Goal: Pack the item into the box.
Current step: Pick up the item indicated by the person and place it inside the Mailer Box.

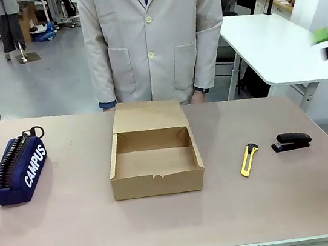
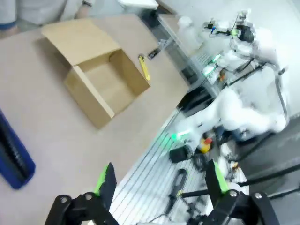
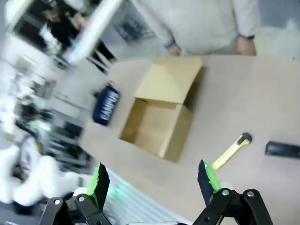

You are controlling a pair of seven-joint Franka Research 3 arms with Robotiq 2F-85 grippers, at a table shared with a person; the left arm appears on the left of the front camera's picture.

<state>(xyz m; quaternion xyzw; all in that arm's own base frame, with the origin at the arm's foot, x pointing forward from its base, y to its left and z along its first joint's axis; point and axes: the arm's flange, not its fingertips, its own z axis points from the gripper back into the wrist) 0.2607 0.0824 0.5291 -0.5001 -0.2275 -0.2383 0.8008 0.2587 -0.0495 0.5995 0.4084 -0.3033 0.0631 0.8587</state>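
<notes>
While the pouch (image 1: 21, 170) is lying outside the open, empty box (image 1: 158, 183), we're holding left gripper (image 2: 160, 177) and right gripper (image 3: 153, 177) spread wide, nothing packed yet.

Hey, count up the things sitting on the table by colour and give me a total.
Blue: 1, pouch
Brown: 1, box
Yellow: 1, knife
Black: 1, stapler
Total: 4
</notes>
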